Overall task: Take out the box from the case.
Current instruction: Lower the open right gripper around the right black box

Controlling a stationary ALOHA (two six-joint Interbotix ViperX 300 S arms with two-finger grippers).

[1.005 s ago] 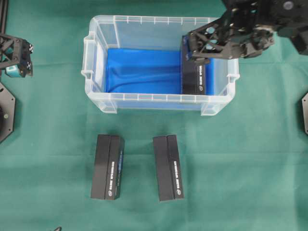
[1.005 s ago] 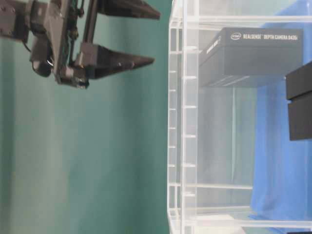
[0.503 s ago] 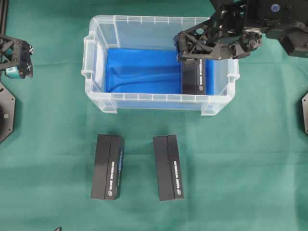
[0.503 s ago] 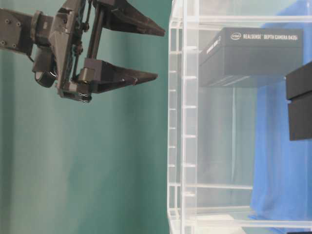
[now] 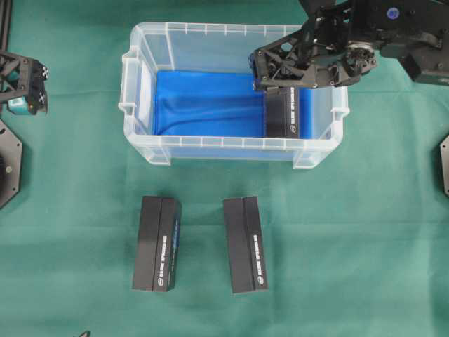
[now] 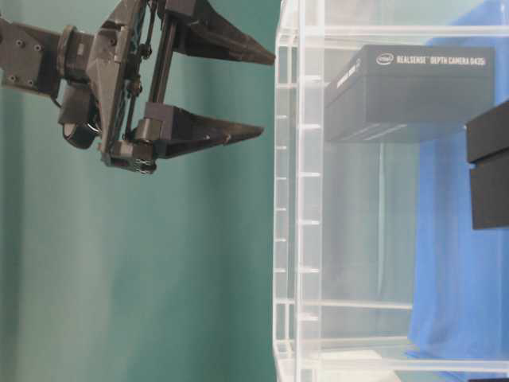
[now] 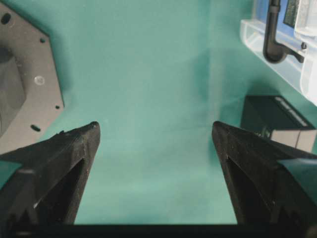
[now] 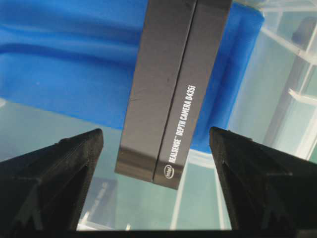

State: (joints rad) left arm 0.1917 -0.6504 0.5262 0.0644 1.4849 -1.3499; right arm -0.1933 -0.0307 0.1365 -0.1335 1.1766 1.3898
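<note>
One box lies in the case at its right end; two boxes lie before it.

Case walls hem the box; blue floor beside it lies free.

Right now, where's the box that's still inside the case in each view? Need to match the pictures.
Overhead exterior: box at the right end of the case, its far end under the open right end effector.
Table-level exterior: upper right, seen through the clear wall.
Left wrist: not identifiable; only a case corner shows.
Right wrist: centre, between the fingers.
Shared landmark: the blue lining.
</note>
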